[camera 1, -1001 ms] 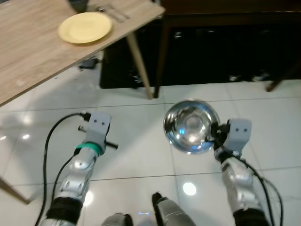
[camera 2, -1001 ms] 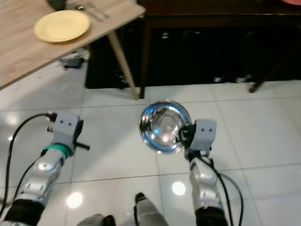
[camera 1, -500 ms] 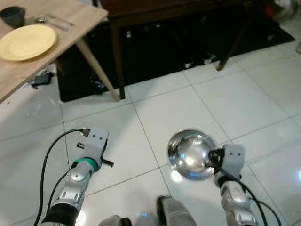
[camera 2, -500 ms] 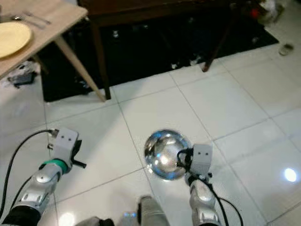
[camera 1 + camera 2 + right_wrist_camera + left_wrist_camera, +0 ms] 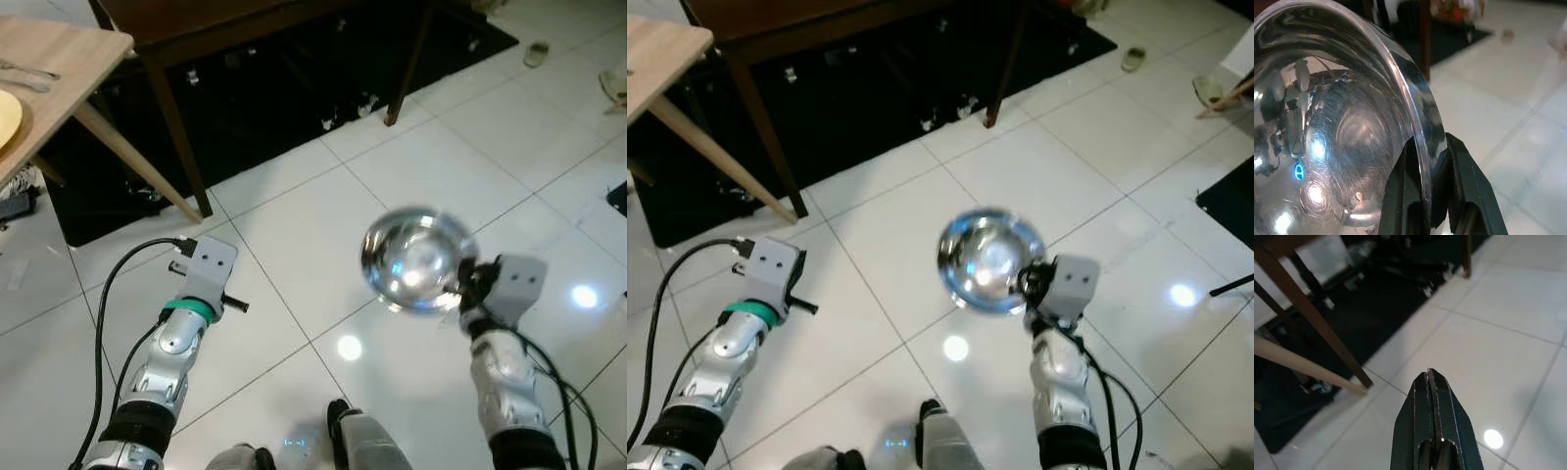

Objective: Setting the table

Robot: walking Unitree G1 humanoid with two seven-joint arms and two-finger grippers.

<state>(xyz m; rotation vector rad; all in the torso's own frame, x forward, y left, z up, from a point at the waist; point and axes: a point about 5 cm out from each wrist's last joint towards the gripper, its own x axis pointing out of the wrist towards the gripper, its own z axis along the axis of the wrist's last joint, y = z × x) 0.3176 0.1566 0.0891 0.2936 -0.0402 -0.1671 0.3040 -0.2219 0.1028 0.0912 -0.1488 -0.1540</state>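
Note:
A shiny steel bowl hangs above the white tiled floor, tilted so its hollow faces me. My right gripper is shut on its rim, one black finger on each side of the edge. The right arm reaches up from the lower right. My left gripper is shut with nothing in it, held out over the floor on the left arm. The corner of the light wooden table sits at the far left, with the edge of a yellow plate and cutlery on it.
A dark wooden table stands ahead over a black rug. The light table's slanted leg reaches the floor at left. A slipper lies at far right. A black cable loops beside my left arm.
The camera has swung to the right: the light table and yellow plate have slid off to the left edge. The bowl stays held in my right gripper, now a little higher in view.

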